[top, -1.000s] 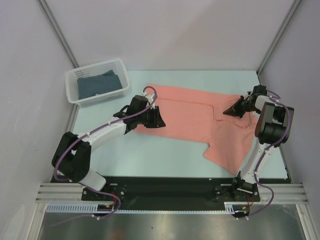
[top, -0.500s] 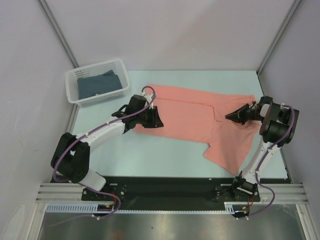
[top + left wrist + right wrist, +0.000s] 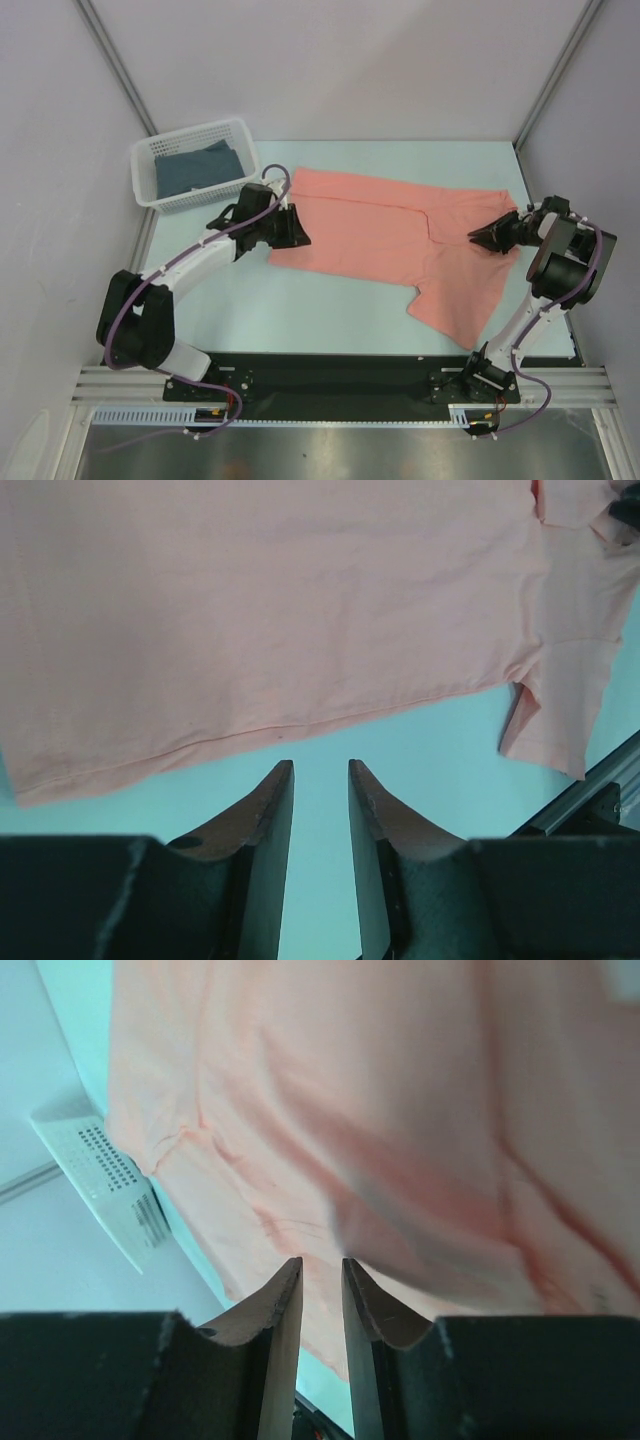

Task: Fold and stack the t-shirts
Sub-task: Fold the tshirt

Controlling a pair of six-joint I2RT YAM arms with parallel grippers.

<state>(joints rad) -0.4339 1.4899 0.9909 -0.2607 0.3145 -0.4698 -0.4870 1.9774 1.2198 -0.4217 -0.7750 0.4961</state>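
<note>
Cloth of salmon pink, a t-shirt (image 3: 380, 225), lies spread open across the middle and right of the pale green table (image 3: 300, 300). Its left edge is straight, and a rumpled part on the right runs down towards the near edge. A short fold line shows in the cloth right of centre.

The left gripper (image 3: 297, 228) is raised over the shirt's left edge. In the left wrist view its tips (image 3: 320, 765) sit over bare table (image 3: 420, 750) just short of the hem of the shirt (image 3: 250, 610). The fingers are a narrow gap apart, with only table showing between them and nothing held.

The right gripper (image 3: 478, 237) hangs over the right part of the shirt, pointing left. From its own camera the tips (image 3: 321, 1262) are likewise a slim gap apart and empty. The pink cloth (image 3: 350, 1110) fills the view beyond them, creased in places.

A white basket (image 3: 200, 198) stands at the far-left corner of the table, well apart from the pink shirt. It holds a folded dark blue shirt (image 3: 195, 168).
</note>
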